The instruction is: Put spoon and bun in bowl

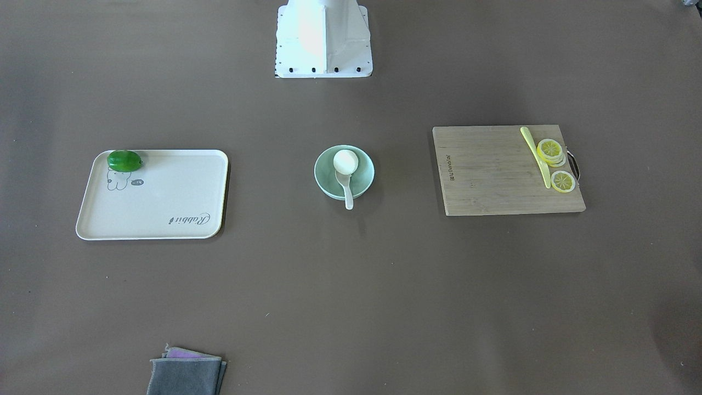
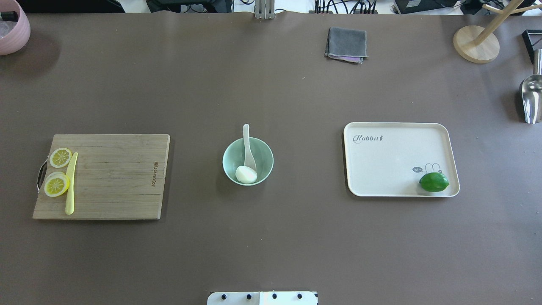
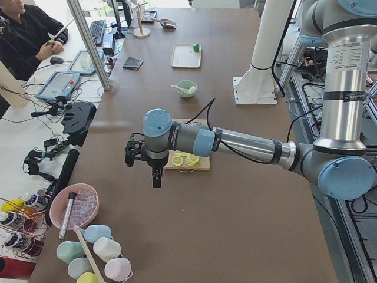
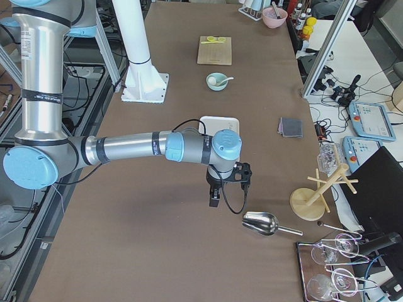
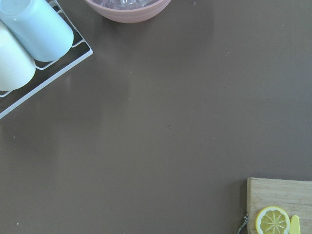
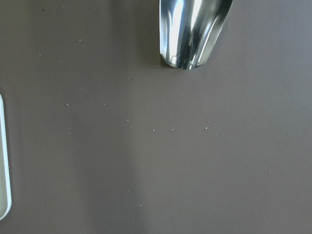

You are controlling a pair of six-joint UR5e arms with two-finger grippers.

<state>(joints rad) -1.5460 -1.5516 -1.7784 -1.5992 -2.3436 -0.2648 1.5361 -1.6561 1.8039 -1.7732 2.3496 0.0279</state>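
The pale mint-green bowl (image 1: 318,173) stands at the table's middle; it also shows in the overhead view (image 2: 268,157). The white bun (image 1: 346,162) (image 2: 246,174) lies inside it. The white spoon (image 1: 348,195) (image 2: 246,140) rests with its scoop in the bowl, next to the bun, and its handle over the rim. My left gripper (image 3: 154,177) hangs beyond the chopping board, far from the bowl. My right gripper (image 4: 215,196) hangs past the tray, near a metal scoop. Both show only in the side views, so I cannot tell whether they are open or shut.
A wooden chopping board (image 2: 114,178) holds lemon slices (image 2: 57,184) and a yellow knife (image 2: 70,183). A cream tray (image 2: 389,161) holds a green lime (image 2: 433,182). A grey cloth (image 2: 346,44), a metal scoop (image 2: 530,98), a wooden stand (image 2: 476,44) and a pink bowl (image 2: 12,29) sit at the edges.
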